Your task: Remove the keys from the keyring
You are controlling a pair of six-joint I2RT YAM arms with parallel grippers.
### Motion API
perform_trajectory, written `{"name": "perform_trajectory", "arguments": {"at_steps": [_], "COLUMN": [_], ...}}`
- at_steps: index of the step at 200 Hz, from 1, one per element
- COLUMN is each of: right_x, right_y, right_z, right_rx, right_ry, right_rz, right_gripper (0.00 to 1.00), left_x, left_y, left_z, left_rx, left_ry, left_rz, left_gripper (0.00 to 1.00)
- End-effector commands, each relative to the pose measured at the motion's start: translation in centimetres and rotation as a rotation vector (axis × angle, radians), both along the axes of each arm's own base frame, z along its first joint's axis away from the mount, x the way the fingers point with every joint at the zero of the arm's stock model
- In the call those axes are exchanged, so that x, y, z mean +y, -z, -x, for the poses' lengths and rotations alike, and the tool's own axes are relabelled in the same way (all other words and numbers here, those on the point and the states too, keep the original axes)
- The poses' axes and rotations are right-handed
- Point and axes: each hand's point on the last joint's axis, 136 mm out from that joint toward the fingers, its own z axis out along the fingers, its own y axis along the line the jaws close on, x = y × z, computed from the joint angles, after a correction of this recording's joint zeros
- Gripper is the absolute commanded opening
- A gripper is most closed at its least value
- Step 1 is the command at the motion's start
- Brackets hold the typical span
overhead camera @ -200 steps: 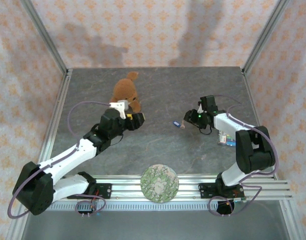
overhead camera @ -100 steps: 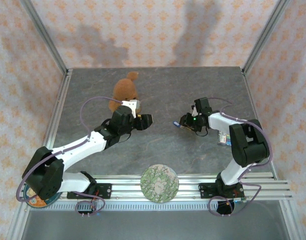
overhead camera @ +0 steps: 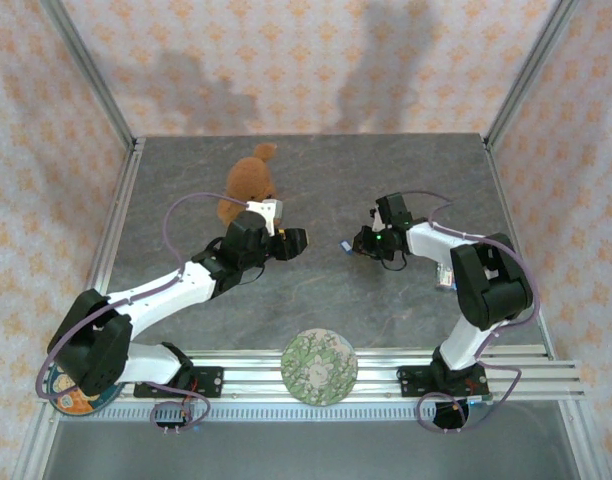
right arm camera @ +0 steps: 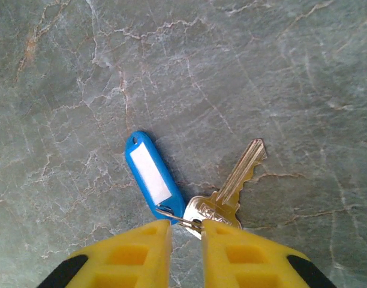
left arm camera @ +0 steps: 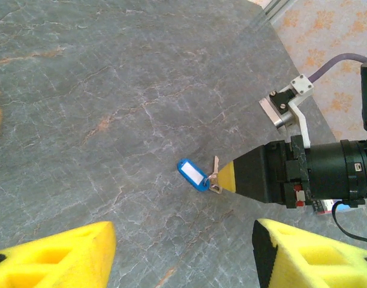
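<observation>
The keys lie flat on the grey stone table: a pale silvery-tan key (right arm camera: 231,186) and a bright blue tag with a white label (right arm camera: 153,174), joined by a thin wire keyring (right arm camera: 180,219). My right gripper (right arm camera: 186,231) is low on the table, its yellow fingers closed in on the keyring from both sides. From above, the bunch (overhead camera: 347,245) sits just left of the right gripper (overhead camera: 358,244). My left gripper (overhead camera: 291,243) hovers open a short way left of it. The left wrist view has the tag (left arm camera: 192,174) and key (left arm camera: 214,171) ahead of the wide-apart left gripper (left arm camera: 183,252).
A brown teddy bear (overhead camera: 251,182) lies at the back left behind the left arm. A multicoloured packet (overhead camera: 446,275) lies by the right arm's elbow. A round patterned disc (overhead camera: 319,365) rests on the front rail. Metal frame posts and papered walls enclose the table.
The right gripper slid left onto the keys and closed its fingers on the ring. The left gripper reached right toward the middle, away from the bear.
</observation>
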Motion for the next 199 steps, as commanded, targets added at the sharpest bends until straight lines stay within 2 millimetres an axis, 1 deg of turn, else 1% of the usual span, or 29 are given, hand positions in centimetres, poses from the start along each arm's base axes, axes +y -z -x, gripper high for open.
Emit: {"name": "perform_trajectory", "arguments": {"at_steps": [1, 31, 46, 55, 115, 145, 199], "right_x": [-0.2, -0.4, -0.5, -0.4, 0.1, 0.5, 1.1], "right_y": [0.0, -0.1, -0.1, -0.2, -0.2, -0.2, -0.2], "right_z": [-0.4, -0.7, -1.0, -1.1, -1.6, -1.7, -1.1], "right_rx": [-0.010, -0.021, -0.024, -0.028, -0.041, -0.042, -0.033], "right_ry": [-0.005, -0.003, 0.004, 0.005, -0.014, -0.030, -0.062], "right_rz": [0.043, 0.066, 0.077, 0.078, 0.100, 0.104, 0.111], "right_gripper": [0.20, 0.26, 0.31, 0.31, 0.33, 0.32, 0.23], "left_x": [-0.7, -0.6, -0.6, -0.6, -0.6, -0.6, -0.6], "left_y": [-0.7, -0.6, -0.6, -0.6, -0.6, -0.5, -0.3], "left_z": [-0.1, 0.0, 0.1, 0.1, 0.1, 0.1, 0.2], "left_rx": [-0.023, -0.026, -0.026, -0.011, -0.011, -0.007, -0.007], "left_ry": [0.010, 0.008, 0.009, -0.004, -0.003, -0.004, -0.007], "left_rz": [0.024, 0.025, 0.026, 0.047, 0.052, 0.053, 0.054], "left_gripper": [0.63, 0.63, 0.63, 0.63, 0.62, 0.62, 0.62]}}
